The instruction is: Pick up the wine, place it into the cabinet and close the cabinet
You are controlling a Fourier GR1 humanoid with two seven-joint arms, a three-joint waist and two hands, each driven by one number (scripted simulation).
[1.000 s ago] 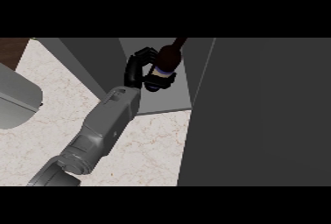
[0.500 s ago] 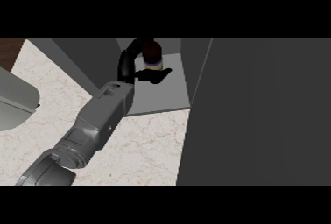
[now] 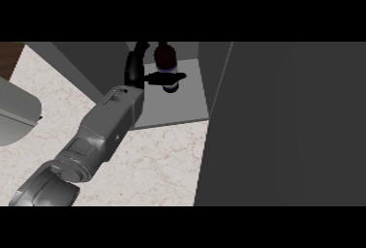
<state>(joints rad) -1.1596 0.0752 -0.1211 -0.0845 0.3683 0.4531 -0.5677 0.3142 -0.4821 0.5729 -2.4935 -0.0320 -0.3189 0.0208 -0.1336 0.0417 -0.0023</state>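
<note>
Since a second ago my left hand (image 3: 134, 65) has carried the wine (image 3: 166, 55) deeper into the cabinet (image 3: 178, 104) — the bottle, tilted then, now stands near upright on the shelf. Fingers have opened and only the thumb crosses its body, just right of the palm. The door (image 3: 286, 121) (open, at right) waits — I judge drawing the hand back comes next.

Dim, flat light throughout. The cabinet (image 3: 286, 121) is the darkest mass — the counter (image 3: 157, 164) left of it shows palest.
</note>
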